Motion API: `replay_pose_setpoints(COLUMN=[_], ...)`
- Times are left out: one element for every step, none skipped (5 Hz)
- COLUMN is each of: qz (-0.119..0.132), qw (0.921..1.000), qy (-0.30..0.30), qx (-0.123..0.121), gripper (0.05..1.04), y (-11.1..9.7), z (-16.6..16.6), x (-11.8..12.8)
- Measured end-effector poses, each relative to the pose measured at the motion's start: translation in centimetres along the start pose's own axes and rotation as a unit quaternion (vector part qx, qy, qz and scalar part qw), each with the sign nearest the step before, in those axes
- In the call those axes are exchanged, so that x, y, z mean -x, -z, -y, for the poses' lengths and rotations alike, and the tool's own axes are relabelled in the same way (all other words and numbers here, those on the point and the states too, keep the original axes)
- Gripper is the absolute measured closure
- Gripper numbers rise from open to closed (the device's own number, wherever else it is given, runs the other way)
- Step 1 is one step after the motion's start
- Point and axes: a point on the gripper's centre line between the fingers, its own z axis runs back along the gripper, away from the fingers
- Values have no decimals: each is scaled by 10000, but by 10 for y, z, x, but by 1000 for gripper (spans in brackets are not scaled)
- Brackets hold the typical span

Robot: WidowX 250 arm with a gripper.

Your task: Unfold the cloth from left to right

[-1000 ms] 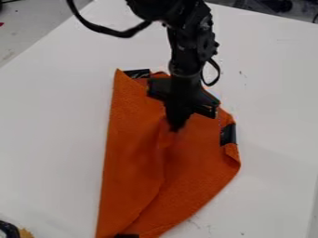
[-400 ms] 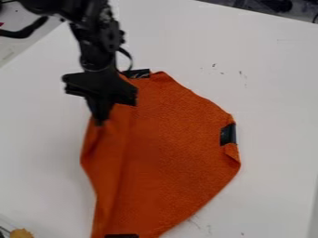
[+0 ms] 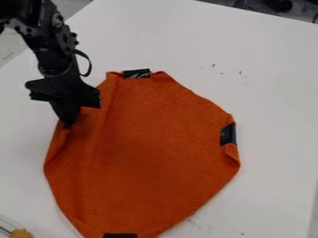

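Tape strips (image 3: 228, 134) at the rim apparently just mark the orange cloth (image 3: 155, 144), spread on the white table (image 3: 273, 83), and one side of it gives. There, at the view's left, the black gripper (image 3: 67, 125) has its jaws clamped on the cloth's edge, nearly together, presumably to draw out the fold.

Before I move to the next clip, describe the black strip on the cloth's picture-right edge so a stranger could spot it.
On the white table lies a large orange cloth. At its picture-right edge, just above a small folded corner, sits the black strip. It runs up and down, while the top strip and bottom strip run crosswise.
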Motion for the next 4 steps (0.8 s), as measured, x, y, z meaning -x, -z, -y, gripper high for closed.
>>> replay_pose_setpoints(qz=[30,178,498,547], qw=[9999,9986,9930,9884], qy=[103,76,-206,-229], qx=[-43,-491,-1052,-1396], gripper=[835,567,263,73], y=[7,6,-10,-17], z=[-13,-26,-37,-55], x=[0,-4,-7,-7])
